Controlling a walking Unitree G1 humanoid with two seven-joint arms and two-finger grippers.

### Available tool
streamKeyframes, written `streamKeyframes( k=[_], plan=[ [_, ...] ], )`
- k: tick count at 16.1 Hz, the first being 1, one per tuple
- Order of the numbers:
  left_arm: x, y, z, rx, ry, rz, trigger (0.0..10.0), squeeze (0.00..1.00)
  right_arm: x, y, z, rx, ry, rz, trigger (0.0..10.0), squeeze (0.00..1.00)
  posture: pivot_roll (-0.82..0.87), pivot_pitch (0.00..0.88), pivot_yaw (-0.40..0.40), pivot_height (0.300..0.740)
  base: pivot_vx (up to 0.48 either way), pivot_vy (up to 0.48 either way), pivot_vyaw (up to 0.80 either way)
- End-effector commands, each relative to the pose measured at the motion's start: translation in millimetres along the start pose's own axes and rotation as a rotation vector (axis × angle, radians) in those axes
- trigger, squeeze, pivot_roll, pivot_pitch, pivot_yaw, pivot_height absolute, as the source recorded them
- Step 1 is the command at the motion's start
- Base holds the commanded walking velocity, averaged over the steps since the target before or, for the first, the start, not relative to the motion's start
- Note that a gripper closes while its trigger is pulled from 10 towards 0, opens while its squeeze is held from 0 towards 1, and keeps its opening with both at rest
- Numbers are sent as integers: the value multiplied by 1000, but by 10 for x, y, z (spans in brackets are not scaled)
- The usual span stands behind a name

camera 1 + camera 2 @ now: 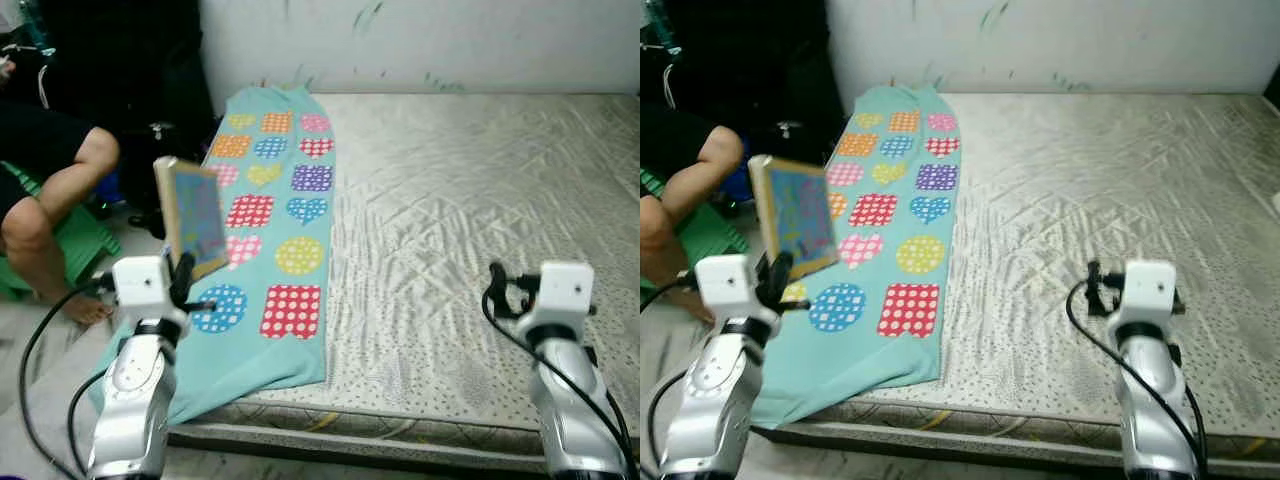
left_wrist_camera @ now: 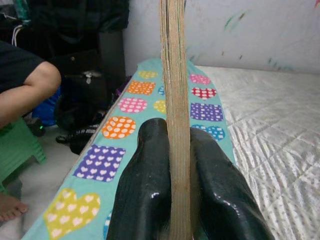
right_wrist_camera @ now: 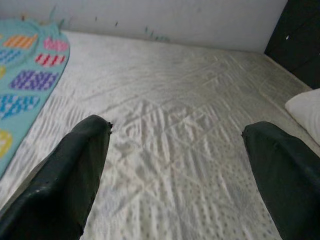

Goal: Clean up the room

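Note:
My left gripper [image 1: 184, 276] is shut on the lower edge of a thin picture book [image 1: 192, 215] with a colourful cover and holds it upright over the left side of the bed. In the left wrist view the two black fingers [image 2: 145, 170] clamp the book's page edge [image 2: 176, 75]. Below it lies a teal blanket [image 1: 278, 235] with dotted hearts, circles and squares, spread along the left side of the bare quilted mattress [image 1: 470, 210]. My right gripper [image 3: 176, 127] hovers open over the mattress near the front right, nothing between its fingers.
A person sits on a green stool [image 1: 75, 245] at the left, bare knee [image 1: 95, 150] and foot close to the bed. Black bags [image 1: 150, 90] stand against the wall behind. A white pillow [image 3: 305, 110] and dark furniture [image 3: 300, 35] lie to the far right.

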State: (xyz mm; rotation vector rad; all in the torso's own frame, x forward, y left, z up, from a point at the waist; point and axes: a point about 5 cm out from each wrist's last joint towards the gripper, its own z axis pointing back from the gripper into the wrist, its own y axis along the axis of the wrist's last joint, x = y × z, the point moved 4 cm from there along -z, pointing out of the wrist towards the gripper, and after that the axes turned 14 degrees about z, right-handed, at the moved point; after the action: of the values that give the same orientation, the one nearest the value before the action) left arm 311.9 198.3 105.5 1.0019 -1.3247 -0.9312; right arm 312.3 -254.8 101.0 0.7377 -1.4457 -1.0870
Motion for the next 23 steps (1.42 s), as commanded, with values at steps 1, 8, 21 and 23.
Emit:
streamKeyframes(
  k=[1,8,21,23],
  plan=[
    [80,133,-4,50,-28,1,10000,0,-10,98,-7,30,13,-8,10000,0,-118,0,57,740,0,0,0],
    [194,175,-61,42,-58,65,10000,0,-175,273,-80,49,51,-84,10000,0,-110,0,48,740,0,0,-373],
    [242,156,-63,24,-72,85,10000,0,-236,356,-140,66,77,-82,10000,0,-111,0,41,740,0,94,0],
    [282,153,-49,29,-88,63,10000,0,-242,357,-140,66,78,-81,10000,0,-112,0,42,740,0,0,0]
  ],
)
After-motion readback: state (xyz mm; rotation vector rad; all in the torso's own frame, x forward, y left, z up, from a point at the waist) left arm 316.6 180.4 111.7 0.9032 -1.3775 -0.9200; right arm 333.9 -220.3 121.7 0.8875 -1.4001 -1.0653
